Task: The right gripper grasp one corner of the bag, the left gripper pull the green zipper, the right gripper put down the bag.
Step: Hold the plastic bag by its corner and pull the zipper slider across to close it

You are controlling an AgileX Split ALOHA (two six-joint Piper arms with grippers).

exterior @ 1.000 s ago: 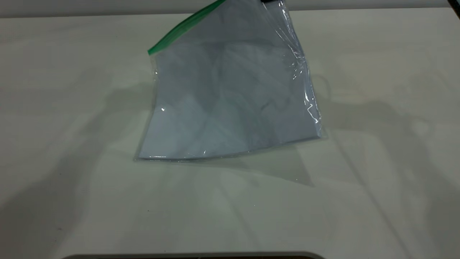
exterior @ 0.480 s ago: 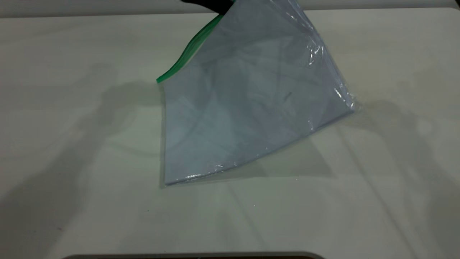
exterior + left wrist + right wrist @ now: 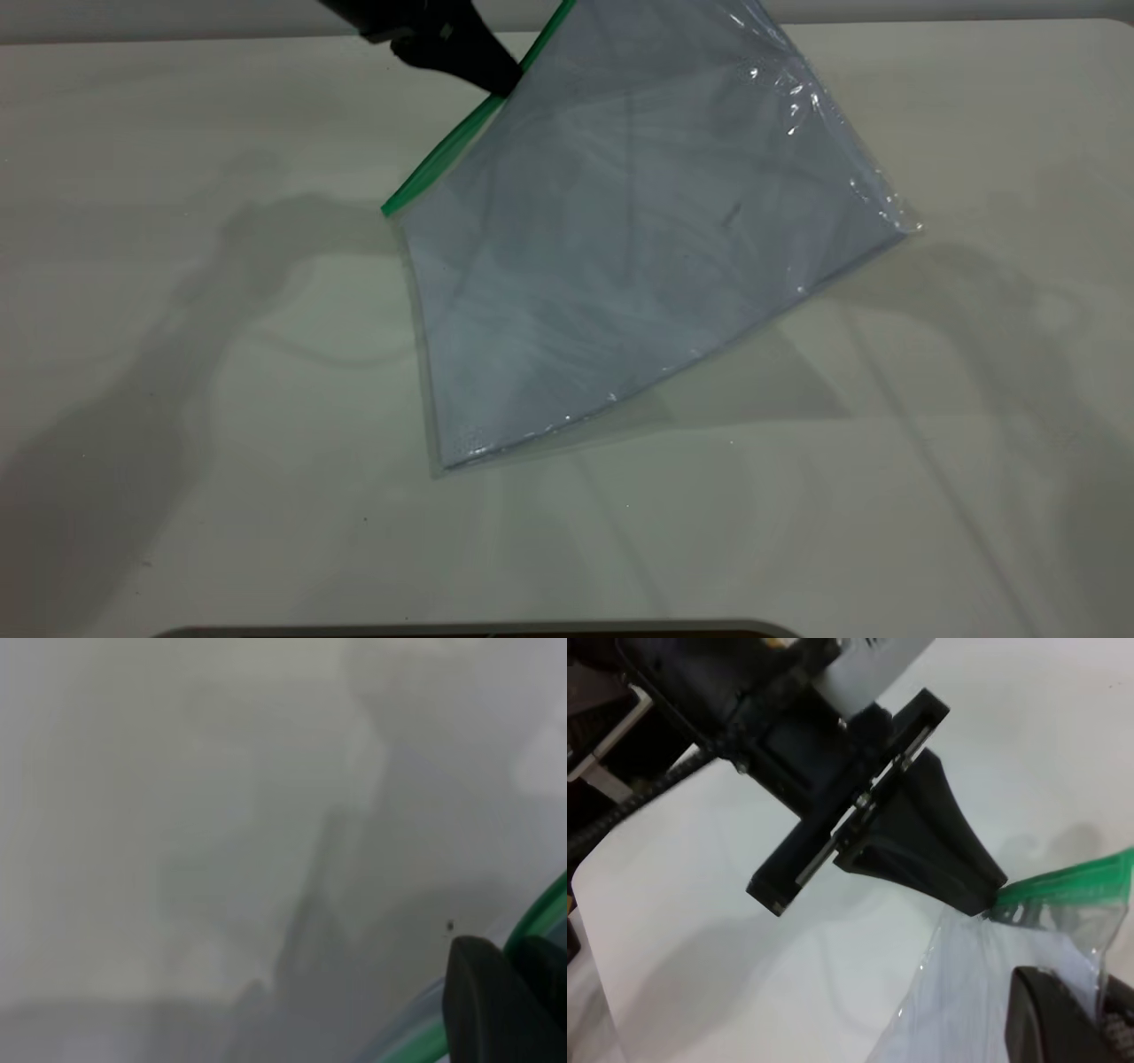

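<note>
Left gripper [image 3: 505, 84] enters from the far edge of the exterior view, black, tapered, angled down toward the bag. Its fingers [image 3: 957, 873] are pinched together on the green zipper [image 3: 452, 146]; in the right wrist view the joined tips meet the end of the green strip, with the clear film hanging just below them. The left wrist view shows the same dark fingertips [image 3: 487, 1010] with the green strip running across and past them.

The bag [image 3: 638, 248] is lifted at its far corner and hangs tilted, fanning outward from the left fingers. The zipper edge slopes away from the tips down to a free corner at the near-left side. One lower corner [image 3: 443, 461] rests on the surface [image 3: 177, 399]; the opposite side corner [image 3: 908, 226] sits just off or barely on the surface, contact unclear. Pale sheets show through the film, which is creased and glinting along its right edge.

Right gripper [image 3: 1063, 1019]: outside the exterior view. Two dark fingers show at the edge of its own wrist view, against the bag film just below the zipper strip. Its fingers are clamped shut on the film.

The surface is pale, with broad arm shadows on both sides of the bag.
</note>
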